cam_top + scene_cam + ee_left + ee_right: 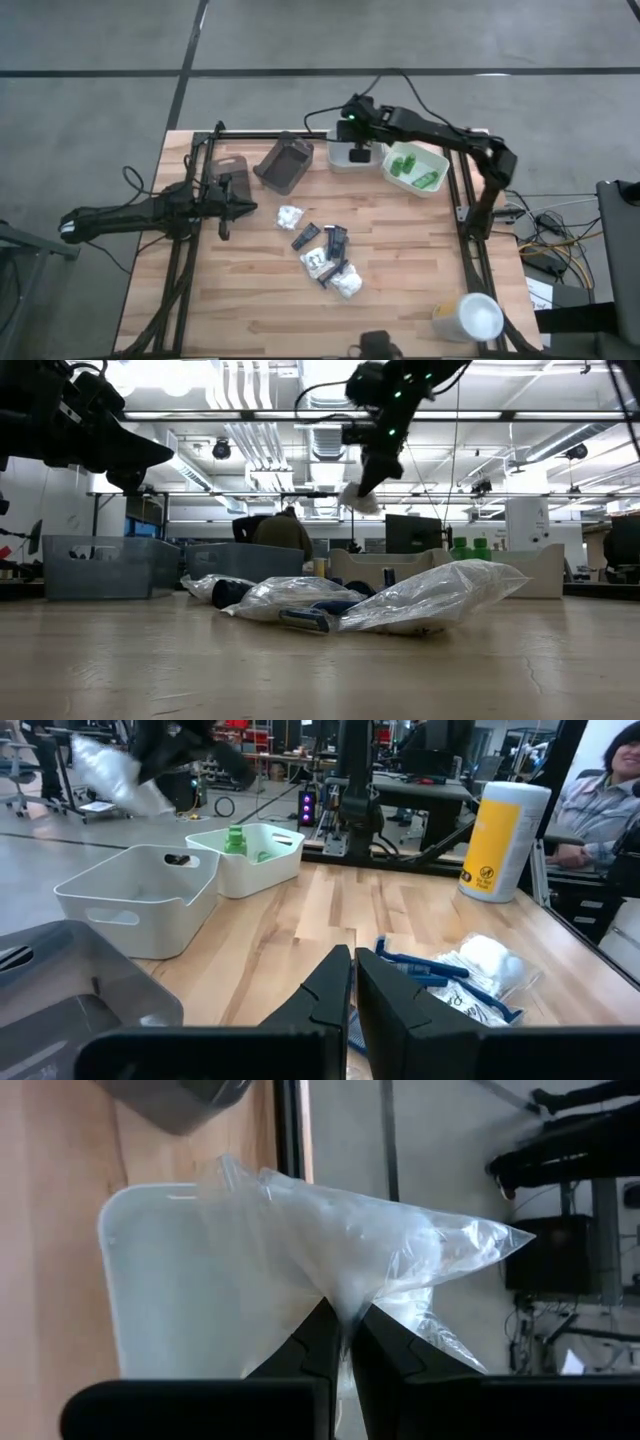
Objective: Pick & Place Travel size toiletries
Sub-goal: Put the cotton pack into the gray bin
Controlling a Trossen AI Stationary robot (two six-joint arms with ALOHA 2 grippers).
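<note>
My right gripper (343, 1335) hangs over the pale grey tray (338, 160) at the table's far edge, shut on a white crinkly packet (340, 1250); the low view shows the packet (358, 498) held high in the air. Several green bottles (412, 165) lie in the white tray (437, 183) beside it. The remaining packets and dark tubes (325, 255) lie in a loose pile on the table's middle. My left gripper (248, 205) waits shut above the table's left side, next to a dark tray (228, 164), pointing toward the pile (470, 970). My right gripper pinches the white crinkly packet at a gathered fold of its clear wrapper (345, 1308) between the two fingertips, coming from above and pointing down. The packet is lifted clear and hangs over the pale grey tray (170, 1300).
A brown tray (285, 162) stands left of the pale grey one. A big white cup with a yellow side (468, 317) stands at the near right corner. Black frame rails (458, 190) run along the table's left, far and right sides. Bare wood lies near the front edge.
</note>
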